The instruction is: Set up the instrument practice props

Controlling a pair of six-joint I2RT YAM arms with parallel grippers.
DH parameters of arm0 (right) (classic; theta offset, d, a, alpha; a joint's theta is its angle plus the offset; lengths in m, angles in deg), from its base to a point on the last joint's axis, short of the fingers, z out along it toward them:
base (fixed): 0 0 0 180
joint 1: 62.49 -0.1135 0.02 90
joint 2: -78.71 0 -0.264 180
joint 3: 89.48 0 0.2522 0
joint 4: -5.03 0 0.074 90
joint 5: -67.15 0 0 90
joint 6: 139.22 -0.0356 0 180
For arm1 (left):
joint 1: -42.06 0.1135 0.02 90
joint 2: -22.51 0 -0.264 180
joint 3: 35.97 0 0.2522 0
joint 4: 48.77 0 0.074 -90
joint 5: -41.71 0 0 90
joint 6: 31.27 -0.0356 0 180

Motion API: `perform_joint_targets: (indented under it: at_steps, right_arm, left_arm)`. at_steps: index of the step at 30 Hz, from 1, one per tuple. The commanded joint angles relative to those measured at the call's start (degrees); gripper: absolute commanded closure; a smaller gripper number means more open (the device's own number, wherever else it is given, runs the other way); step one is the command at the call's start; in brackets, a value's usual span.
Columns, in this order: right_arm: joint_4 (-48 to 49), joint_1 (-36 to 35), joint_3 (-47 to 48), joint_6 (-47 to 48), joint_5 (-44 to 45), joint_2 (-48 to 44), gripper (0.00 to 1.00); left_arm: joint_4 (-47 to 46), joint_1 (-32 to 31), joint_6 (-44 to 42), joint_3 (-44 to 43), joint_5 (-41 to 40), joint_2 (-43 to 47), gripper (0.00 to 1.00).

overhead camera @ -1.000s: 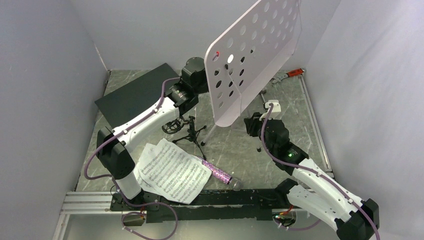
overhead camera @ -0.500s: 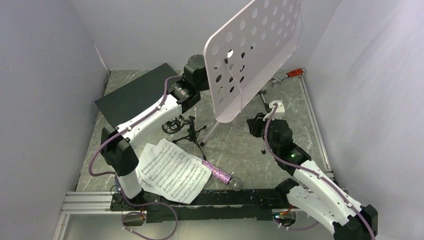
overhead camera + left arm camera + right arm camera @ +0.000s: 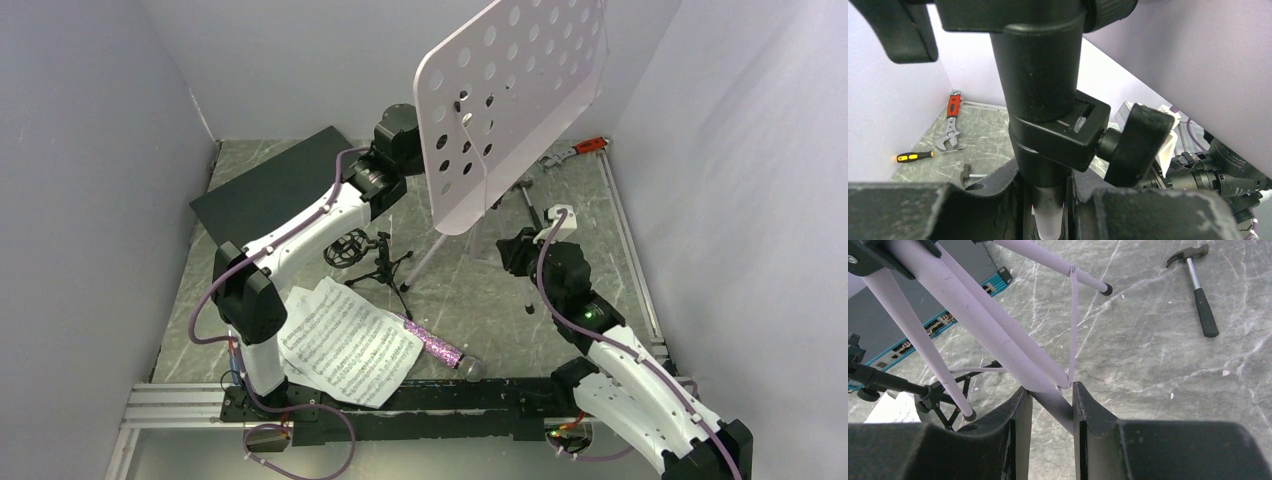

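Note:
The music stand's pale-lilac perforated plate (image 3: 510,100) is tilted high over the table's back. My left gripper (image 3: 1048,200) is shut on the stand's pole, just under its black clamp collar (image 3: 1048,125); in the top view the plate hides these fingers. My right gripper (image 3: 1050,412) is shut on a lilac tube of the tripod (image 3: 998,335), where the braces meet. Two sheet-music pages (image 3: 345,340) lie at the near left. The purple glitter microphone (image 3: 435,348) lies beside them. The small black mic stand (image 3: 378,262) with its ring mount (image 3: 347,248) rests between the arms.
A dark flat box (image 3: 270,190) with a teal edge lies at the back left. A hammer (image 3: 1198,295) lies on the marble right of the tripod. A red wrench (image 3: 950,122) and an orange-handled screwdriver (image 3: 923,156) lie by the back right wall.
The stand's plate has shifted slightly back. My left arm has reached farther back with it, and my right gripper has shifted slightly right.

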Motion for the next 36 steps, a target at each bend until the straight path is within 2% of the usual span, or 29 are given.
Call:
perform_joint_targets:
  at_steps: [1, 22, 31, 36]
  right_arm:
    - [-11.53, 4.52, -3.54, -8.51, 10.89, 1.83, 1.0]
    - [-9.11, 5.77, -1.64, -4.98, 9.45, 3.72, 0.99]
    - [-6.59, 5.8, -0.39, -2.09, 6.86, 3.86, 0.84]
    - [-4.08, 5.8, 0.15, -1.15, 3.54, 5.25, 0.64]
  left_arm:
    - [-25.17, 4.07, 1.18, -12.51, -1.7, 8.53, 0.97]
    - [-29.28, 4.18, 4.22, -2.91, -2.09, 8.74, 0.97]
    - [-30.49, 4.16, 5.22, -4.1, -1.55, 6.3, 0.97]
    - [-31.19, 4.2, 5.23, -4.2, -0.94, 5.34, 0.97]
